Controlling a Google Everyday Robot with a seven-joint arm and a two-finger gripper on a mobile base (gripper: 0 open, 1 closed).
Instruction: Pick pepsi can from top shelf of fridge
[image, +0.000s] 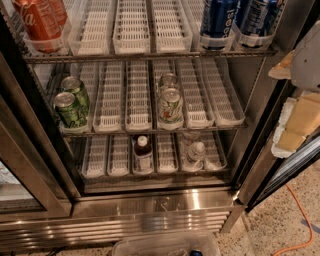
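Speckled floor (285, 220), fridge (150, 212) filling view. On top shelf (150, 54), right side, pepsi can (219, 22) standing at front, twin (256, 17) beside it. Hand (306, 59) hanging at right edge; it is open and empty. Can probably rigid, slick, dentable: be gripping mid-body.

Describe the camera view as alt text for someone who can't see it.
An open fridge has blue pepsi cans at the right of its top shelf and red cans at the left. Green cans and bottles sit lower down. The robot's claw hangs at the right edge.
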